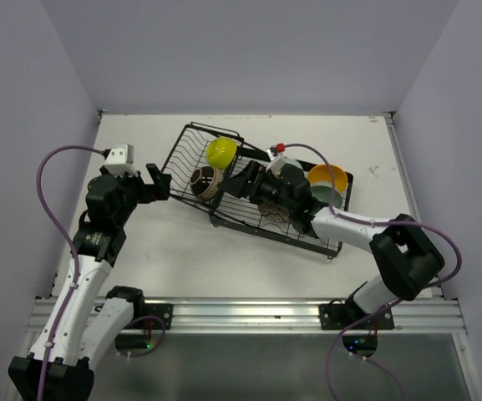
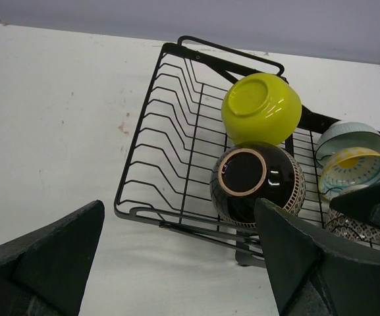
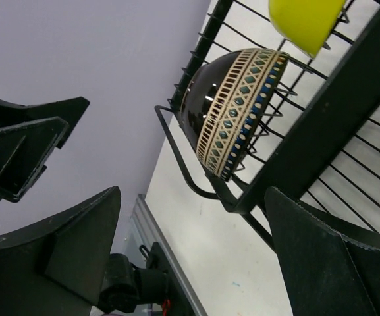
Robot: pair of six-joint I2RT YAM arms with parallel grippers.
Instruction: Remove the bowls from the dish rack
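Dark brown banded bowl [image 2: 255, 181]: on edge in black wire dish rack [image 2: 139, 131], yellow-green bowl [image 2: 261, 108] touching far side. Left gripper [image 1: 159, 182], right gripper [image 1: 242, 179]: spread, empty. Risk: lift may topple neighbour.

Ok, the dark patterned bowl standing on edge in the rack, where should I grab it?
Pinch its patterned rim at the upper edge, one finger inside, one outside, coming from above. The dark bowl stands on edge in the dish rack, foot ring toward the left gripper; the rounded dome probably gives little purchase.
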